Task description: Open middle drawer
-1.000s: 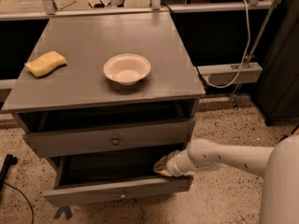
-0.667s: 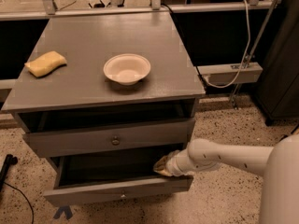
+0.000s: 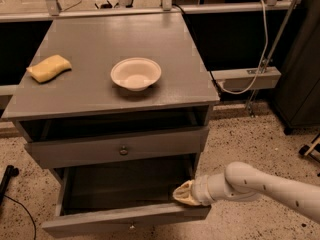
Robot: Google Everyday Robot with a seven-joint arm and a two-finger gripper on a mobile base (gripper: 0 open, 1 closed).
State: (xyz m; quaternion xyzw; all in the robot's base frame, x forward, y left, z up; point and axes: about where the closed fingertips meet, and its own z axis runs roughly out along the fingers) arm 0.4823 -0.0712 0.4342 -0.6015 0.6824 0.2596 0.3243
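The lowest drawer has come further out since the earlier frames; the gripper (image 3: 184,194) stays at the near right corner of the lowest drawer (image 3: 100,221), and all items sit where they were.

Gripper: one, on one white arm (image 3: 260,186) entering from the near right. It sits on the top edge of the lowest drawer's front, at the right end. It is closed; whether it is clamped on that edge cannot be determined.

Cabinet (image 3: 100,39): one, grey. Two drawer fronts are visible. The middle drawer (image 3: 80,151) is the upper of the two, directly above the lowest drawer, with one round knob (image 3: 123,150) at its centre. Above it is one dark open gap (image 3: 115,121) under the cabinet top. Whether the middle drawer is fully home cannot be determined. The lowest drawer is pulled well out toward the near side, with its dark interior exposed.

Cabinet top: one white bowl (image 3: 135,74), upright, near the centre; one yellow sponge (image 3: 49,67), lying flat at the left, well apart from the bowl.

Floor (image 3: 240,134): speckled.
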